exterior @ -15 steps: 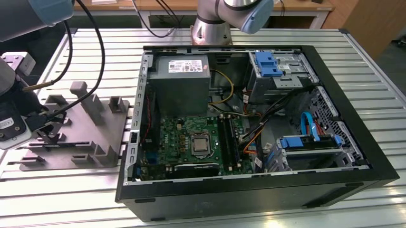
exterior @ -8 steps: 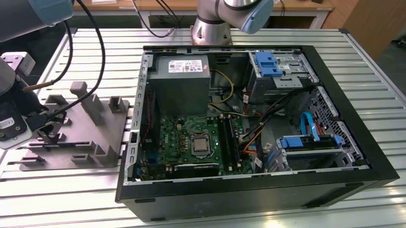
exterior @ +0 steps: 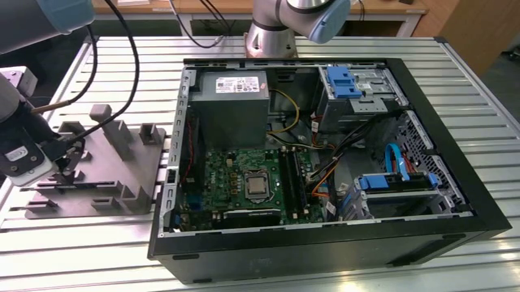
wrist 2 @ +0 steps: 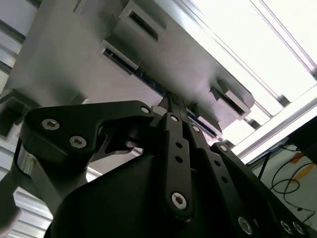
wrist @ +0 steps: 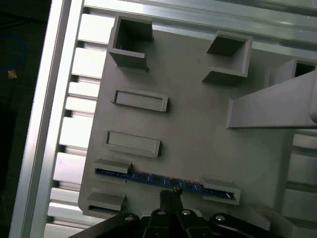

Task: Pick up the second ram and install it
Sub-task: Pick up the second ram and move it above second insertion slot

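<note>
Reaching down from the exterior view's left, the grey robot arm (exterior: pixel 21 121) bends at the wrist so that its black metal pincer (exterior: pixel 67 173) points down onto the grey plastic holder tray with upright posts (exterior: pixel 138 176). This tray lies on the slatted aluminium counter (exterior: pixel 81 243), beside the open black computer case (exterior: pixel 284 255).

In both wrist views the pincer (wrist: pixel 171 191) (wrist 2: pixel 172 99) has its two tips drawn together on the upper edge of the second ram (wrist: pixel 143 176) (wrist 2: pixel 143 77), a long thin dark stick with a blue-green tint. The tips pinch it about midway along its length.

The stick stands on its long edge in the tray, each end seated in a low slotted block. Its long axis runs along the tray edge nearest the exterior camera, from the exterior view's left to its right, where it shows as a thin dark line (exterior: pixel 97 184). It lies level, parallel to the tray's two empty rectangular slots (wrist: pixel 133 144).
</note>
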Motion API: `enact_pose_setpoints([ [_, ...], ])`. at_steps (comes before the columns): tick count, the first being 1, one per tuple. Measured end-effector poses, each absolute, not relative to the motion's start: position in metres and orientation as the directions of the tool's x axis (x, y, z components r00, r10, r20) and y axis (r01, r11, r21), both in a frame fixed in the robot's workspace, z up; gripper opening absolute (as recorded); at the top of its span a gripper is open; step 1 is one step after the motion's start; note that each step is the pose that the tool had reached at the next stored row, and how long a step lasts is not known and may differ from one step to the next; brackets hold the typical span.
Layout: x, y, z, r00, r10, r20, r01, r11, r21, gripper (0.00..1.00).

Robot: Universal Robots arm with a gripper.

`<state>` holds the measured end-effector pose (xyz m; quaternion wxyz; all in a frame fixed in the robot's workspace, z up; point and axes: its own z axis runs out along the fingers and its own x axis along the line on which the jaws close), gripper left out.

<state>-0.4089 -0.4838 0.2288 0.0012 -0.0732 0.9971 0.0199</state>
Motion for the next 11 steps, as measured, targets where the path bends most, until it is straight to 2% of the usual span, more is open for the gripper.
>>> enact_pose_setpoints([
  [11, -0.4089, -0.4838, 0.2288, -0.952, -0.305, -0.005, -0.305, 0.952, 0.039, 0.11],
])
